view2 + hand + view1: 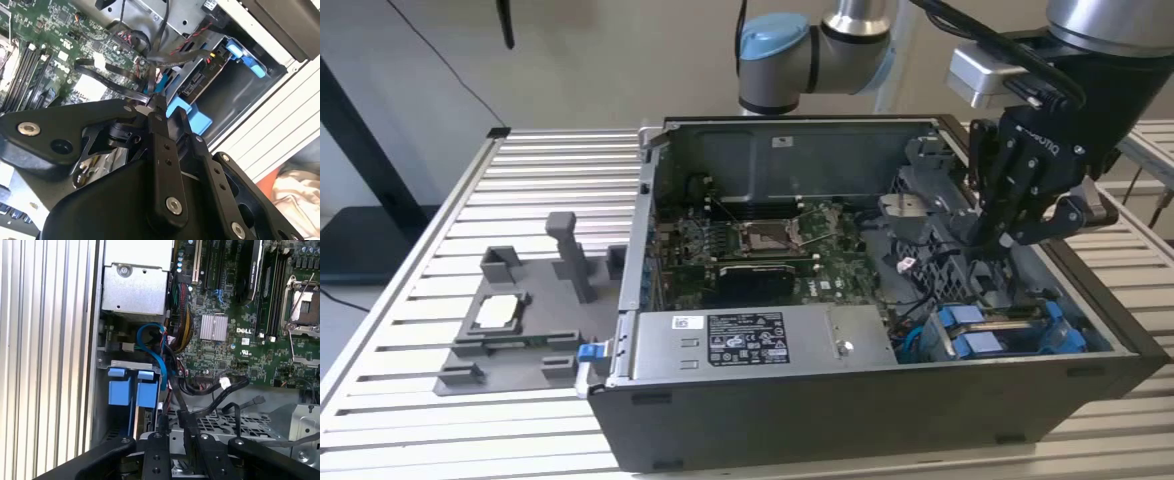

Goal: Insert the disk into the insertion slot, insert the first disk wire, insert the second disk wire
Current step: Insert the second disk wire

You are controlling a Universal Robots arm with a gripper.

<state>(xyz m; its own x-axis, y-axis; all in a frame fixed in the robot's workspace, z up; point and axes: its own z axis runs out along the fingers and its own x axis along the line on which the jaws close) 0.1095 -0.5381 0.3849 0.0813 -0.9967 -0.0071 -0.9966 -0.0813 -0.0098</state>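
Claw (151, 106) pinched on what looks like the disk wire (175, 397), disk (200, 82) seated in the insertion slot (240, 87) just beyond its tips: pushed in askew, the wire could jam or slip free

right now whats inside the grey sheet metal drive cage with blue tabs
In the first wrist view, two bright blue plastic carrier tabs stand in the grey sheet-metal drive cage. A disk can be seen beside them in the cage.
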